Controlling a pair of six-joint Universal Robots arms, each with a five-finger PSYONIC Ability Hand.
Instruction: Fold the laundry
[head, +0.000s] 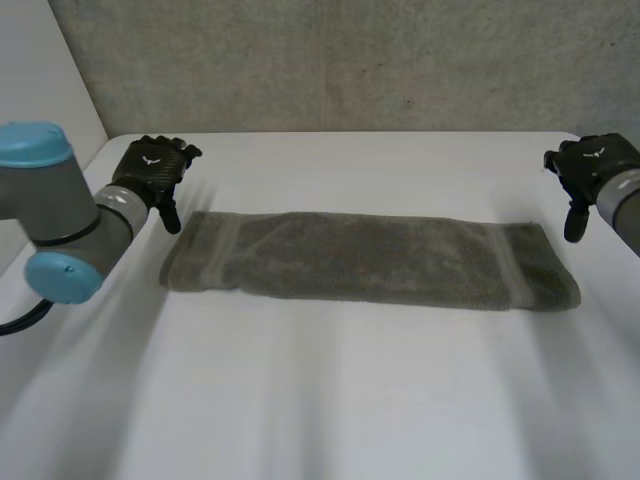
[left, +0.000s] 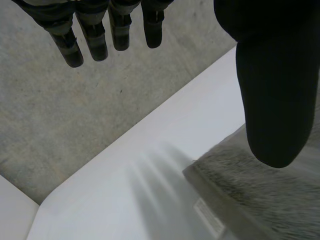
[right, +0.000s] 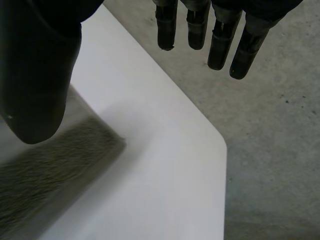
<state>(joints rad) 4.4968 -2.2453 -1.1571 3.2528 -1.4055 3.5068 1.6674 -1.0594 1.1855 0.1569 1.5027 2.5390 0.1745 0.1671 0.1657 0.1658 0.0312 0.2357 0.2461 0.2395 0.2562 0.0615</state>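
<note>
Grey-green terry makes up the towel (head: 370, 260), which lies as one long, narrow band across the white table (head: 330, 420), apparently doubled lengthwise already. Judging by its thick nap, it is soft, limp and light. It will sag wherever it is unsupported, and it should catch on the fingers rather than slide. It has no stiffness to push against, so the sensible hold is a pinch at the two corners of a short end. All layers should be taken together, so that this end can be carried over to the other.

The left hand (head: 152, 170) hovers just off the towel's left end, by its far corner, and seems not to touch the cloth. The right hand (head: 590, 165) hangs likewise just past the towel's right end. Each has its fingers straight and loose with the thumb held apart, and each is empty.

The head view gives the towel's whole length, a paler woven band (head: 515, 262) near its right end, and both hands clear of it. The left wrist view adds a small white label (left: 210, 218) on the towel's edge, and the concrete floor (left: 75, 115) beyond. The right wrist view shows the towel's other corner lying under that hand's thumb, with the table's rounded corner near it.
</note>
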